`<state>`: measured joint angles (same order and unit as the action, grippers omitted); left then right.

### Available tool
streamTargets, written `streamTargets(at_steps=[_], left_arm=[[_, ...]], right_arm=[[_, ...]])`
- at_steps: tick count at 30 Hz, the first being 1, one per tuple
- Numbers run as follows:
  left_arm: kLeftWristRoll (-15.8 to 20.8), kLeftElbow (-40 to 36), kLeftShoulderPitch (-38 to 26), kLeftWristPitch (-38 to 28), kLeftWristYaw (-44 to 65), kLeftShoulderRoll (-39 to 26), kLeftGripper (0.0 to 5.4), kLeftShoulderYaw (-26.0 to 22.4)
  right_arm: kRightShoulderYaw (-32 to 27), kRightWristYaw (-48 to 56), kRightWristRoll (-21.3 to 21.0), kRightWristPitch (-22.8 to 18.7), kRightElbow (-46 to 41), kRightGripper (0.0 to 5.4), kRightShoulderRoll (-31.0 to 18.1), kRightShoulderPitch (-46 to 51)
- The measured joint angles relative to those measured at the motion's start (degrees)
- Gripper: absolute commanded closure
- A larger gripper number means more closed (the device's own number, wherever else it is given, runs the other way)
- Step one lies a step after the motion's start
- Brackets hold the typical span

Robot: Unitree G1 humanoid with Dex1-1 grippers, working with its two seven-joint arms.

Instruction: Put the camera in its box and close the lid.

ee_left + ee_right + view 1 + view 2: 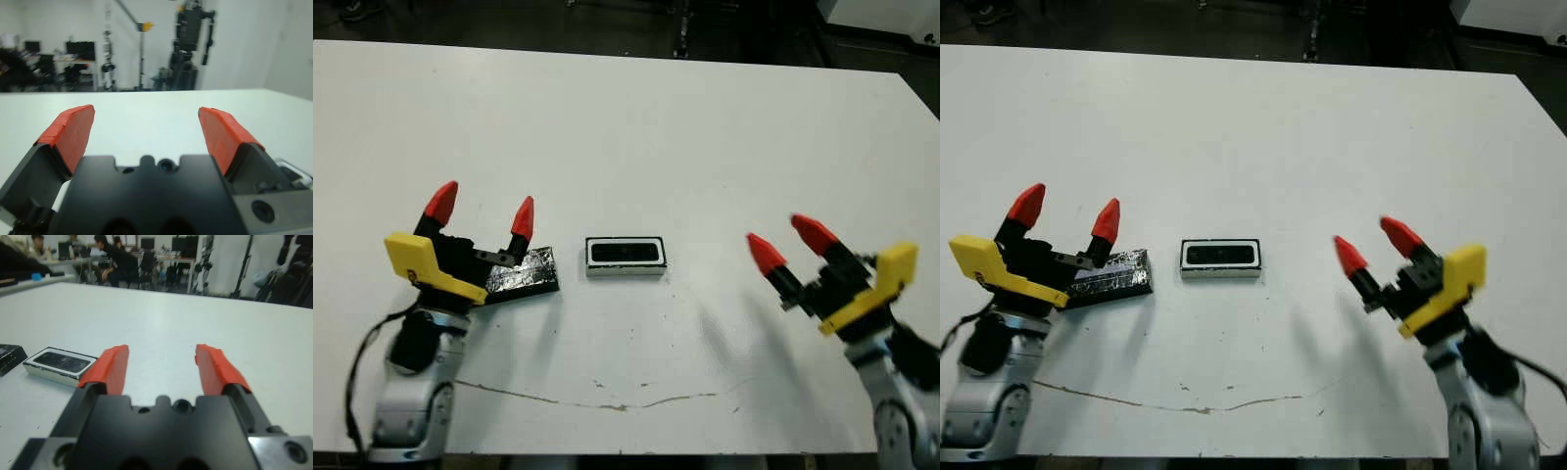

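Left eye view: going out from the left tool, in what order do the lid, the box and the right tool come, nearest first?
1. The lid, lying on the table beside the left tool, on its inner side.
2. The box, mid-table, with the camera in it.
3. The right tool, far across on the right side.

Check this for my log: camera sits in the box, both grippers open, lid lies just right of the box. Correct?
One slip: the lid lies to the left of the box, under the left gripper, as the left eye view shows. The camera is in the box, and the right gripper is open too.
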<state>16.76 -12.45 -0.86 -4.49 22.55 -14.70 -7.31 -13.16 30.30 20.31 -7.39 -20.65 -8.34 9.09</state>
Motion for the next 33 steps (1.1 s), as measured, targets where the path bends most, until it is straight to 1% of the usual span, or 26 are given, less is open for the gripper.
streamTargets(at_steps=[1, 3, 5, 6, 9, 11, 12, 15, 19, 20, 23, 27, 30, 33], left_arm=[[0.2, 0.53, -0.73, -0.13, 1.62, -1.42, 0.0, -0.4], [0.89, 1.63, -1.93, -0.16, 4.92, -4.19, 0.0, -0.77], [1.24, 2.41, -3.33, 1.7, 9.87, -8.85, 0.0, -0.79], [2.12, 2.77, -4.39, 3.45, 12.98, -11.76, 0.0, -0.77], [5.02, 5.86, -8.87, 8.26, 25.65, -20.99, 0.0, -0.19], [6.08, 10.1, -13.07, 9.08, 34.51, -25.14, 0.0, 1.37], [6.47, 12.59, -15.24, 9.13, 38.44, -26.18, 0.0, 2.21], [7.49, 20.44, -20.5, 8.03, 48.26, -26.6, 0.0, 4.49], [8.31, 30.91, -25.55, 3.39, 60.07, -25.1, 0.0, 6.43], [8.34, 33.25, -26.78, 2.13, 62.58, -24.57, 0.0, 6.63], [8.38, 38.54, -29.4, 0.8, 67.3, -23.04, 0.0, 7.61], [8.26, 40.44, -30.45, 1.81, 69.53, -22.22, 0.0, 9.66], [8.17, 39.96, -30.37, 5.79, 69.0, -22.23, 0.0, 9.95], [8.13, 39.53, -29.49, 6.26, 68.3, -21.95, 0.0, 9.85]], right_arm=[[0.42, -0.27, -0.46, 1.33, 0.54, 2.45, 0.14, 0.31], [1.43, -1.21, -0.95, 2.61, 1.12, 2.74, 0.41, 0.37], [2.25, -2.01, -0.96, 3.14, 1.4, 3.06, 0.49, 0.22], [2.45, -2.32, -0.96, 3.27, 1.5, 3.25, 0.5, 0.13], [3.12, -3.72, -1.0, 3.27, 1.51, 3.71, 0.45, -0.37], [3.36, -4.4, -1.07, 3.27, 1.49, 4.0, 0.33, -0.75], [3.5, -4.75, -1.11, 3.28, 1.49, 4.16, 0.18, -0.94], [3.67, -5.05, -1.05, 3.3, 1.5, 4.65, -0.37, -1.54], [3.75, -5.16, -0.94, 3.31, 1.59, 5.28, -0.78, -1.74], [3.8, -5.2, -0.95, 3.31, 1.61, 5.39, -0.85, -1.79], [4.16, -5.36, -0.99, 3.31, 1.62, 5.39, -0.93, -1.83], [4.34, -5.69, -0.99, 3.31, 1.63, 5.39, -1.0, -1.84], [4.46, -5.87, -0.99, 3.31, 1.65, 5.39, -1.03, -1.83], [4.67, -6.0, -0.98, 3.31, 1.67, 5.39, -1.12, -1.82]])
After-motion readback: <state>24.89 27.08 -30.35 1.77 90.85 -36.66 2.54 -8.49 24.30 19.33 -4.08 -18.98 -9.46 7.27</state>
